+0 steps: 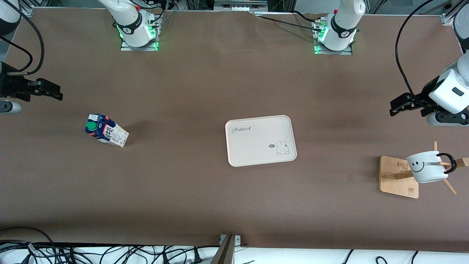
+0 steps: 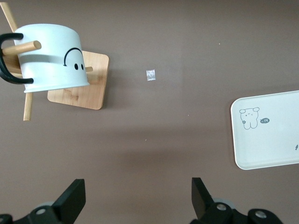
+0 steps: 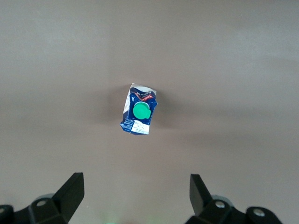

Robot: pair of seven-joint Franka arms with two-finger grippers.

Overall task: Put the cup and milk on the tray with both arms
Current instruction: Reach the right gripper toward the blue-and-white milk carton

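Observation:
The cream tray lies flat mid-table; one end of it shows in the left wrist view. The milk stands toward the right arm's end, green cap up. My right gripper hangs open in the air near it. In the right wrist view the milk sits apart from the open, empty right gripper. The cup hangs by its black handle on a wooden peg at the left arm's end. My left gripper hovers open close by. Its wrist view shows the cup away from the empty left gripper.
The cup's peg belongs to a wooden stand with a square base and slanted rods, also seen in the left wrist view. A tiny pale scrap lies on the brown table between stand and tray. Cables run along the table's front edge.

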